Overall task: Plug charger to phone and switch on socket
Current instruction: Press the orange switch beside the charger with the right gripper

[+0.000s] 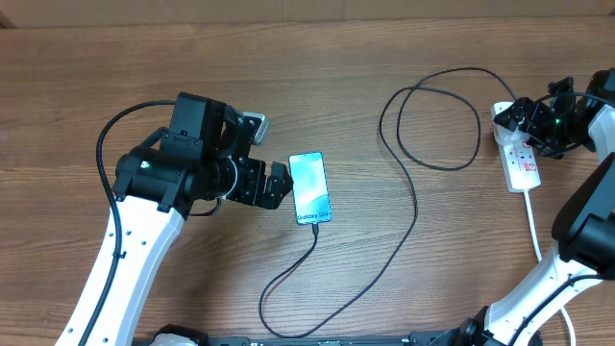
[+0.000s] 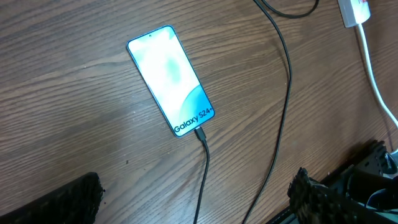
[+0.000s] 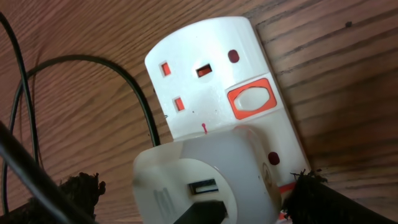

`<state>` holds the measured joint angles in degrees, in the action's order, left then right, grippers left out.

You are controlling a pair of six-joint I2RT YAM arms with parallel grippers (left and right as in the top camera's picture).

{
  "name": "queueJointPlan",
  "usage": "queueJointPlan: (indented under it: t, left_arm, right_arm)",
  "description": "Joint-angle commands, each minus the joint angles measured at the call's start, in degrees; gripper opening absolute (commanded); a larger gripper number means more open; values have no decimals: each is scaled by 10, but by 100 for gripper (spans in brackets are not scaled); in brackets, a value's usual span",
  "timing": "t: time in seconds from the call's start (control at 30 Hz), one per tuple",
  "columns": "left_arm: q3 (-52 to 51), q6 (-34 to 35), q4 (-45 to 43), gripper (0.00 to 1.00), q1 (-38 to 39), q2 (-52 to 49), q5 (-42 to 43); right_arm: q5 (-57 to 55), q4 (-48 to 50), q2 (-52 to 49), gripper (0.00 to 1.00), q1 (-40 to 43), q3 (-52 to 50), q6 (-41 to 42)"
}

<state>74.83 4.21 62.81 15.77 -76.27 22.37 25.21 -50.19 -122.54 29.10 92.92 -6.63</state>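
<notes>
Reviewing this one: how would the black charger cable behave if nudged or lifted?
Probably floppy: the charger cable lies in loose loops across the table. It looks thin, so likely light and easily dragged. Its tip sits in the phone, so tugging may shift the phone too.

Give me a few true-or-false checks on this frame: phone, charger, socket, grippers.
1. The charger tip is plugged into the phone. True.
2. The phone screen is dark. False: it is lit, light blue.
3. The left gripper grips the phone. False: it is open, with the phone lying apart from its fingers.
4. The right gripper is at the socket. True.
</notes>
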Motion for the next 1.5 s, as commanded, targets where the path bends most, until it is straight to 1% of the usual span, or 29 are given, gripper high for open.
queueJointPlan:
  t: [0.0, 0.53, 0.8, 1.47]
  left_arm:
    - [9, -12, 0, 99, 4, 10, 10]
    - [9, -12, 0, 99, 4, 10, 10]
    - [9, -12, 0, 99, 4, 10, 10]
    - [9, -12, 0, 99, 4, 10, 10]
  right_arm:
    - [3, -12, -13, 100, -2, 20, 5]
    - [3, -28, -13, 100, -21, 20, 1]
    - [-12, -34, -13, 100, -20, 15, 2]
    - [-7, -43, -13, 100, -21, 13, 1]
